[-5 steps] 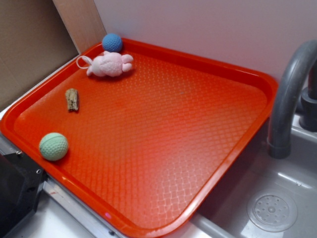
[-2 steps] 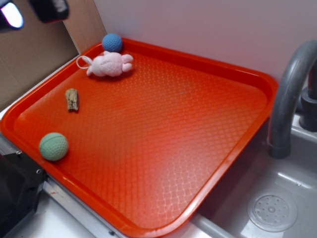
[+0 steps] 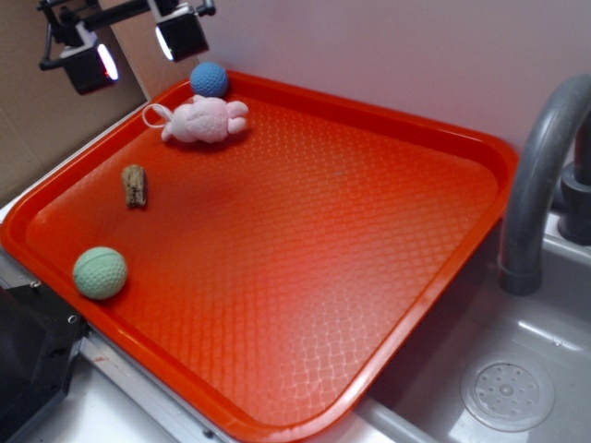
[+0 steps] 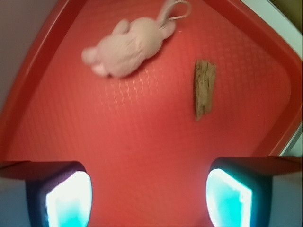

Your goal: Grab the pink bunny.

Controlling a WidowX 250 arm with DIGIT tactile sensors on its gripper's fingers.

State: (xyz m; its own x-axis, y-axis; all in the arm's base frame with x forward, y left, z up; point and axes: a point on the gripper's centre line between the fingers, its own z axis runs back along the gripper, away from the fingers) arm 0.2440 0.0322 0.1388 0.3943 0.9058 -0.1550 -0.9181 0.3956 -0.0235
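Claw (image 3: 137,51) hangs spread above pink bunny (image 3: 203,120).

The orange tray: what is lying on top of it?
On the tray lie a pink bunny, a blue ball, a green ball and a small brown piece. The open gripper is above the far corner, covering nothing on it.

A plain pale wall (image 3: 388,55) runs behind the scene, evenly lit and faintly lilac. At the far left a brown cardboard-like panel (image 3: 46,120) stands against it, with a lighter wooden strip (image 3: 152,60) at its edge. To the right a grey sink basin (image 3: 480,369) holds a round perforated drain (image 3: 508,395), under a curved grey faucet (image 3: 540,175).
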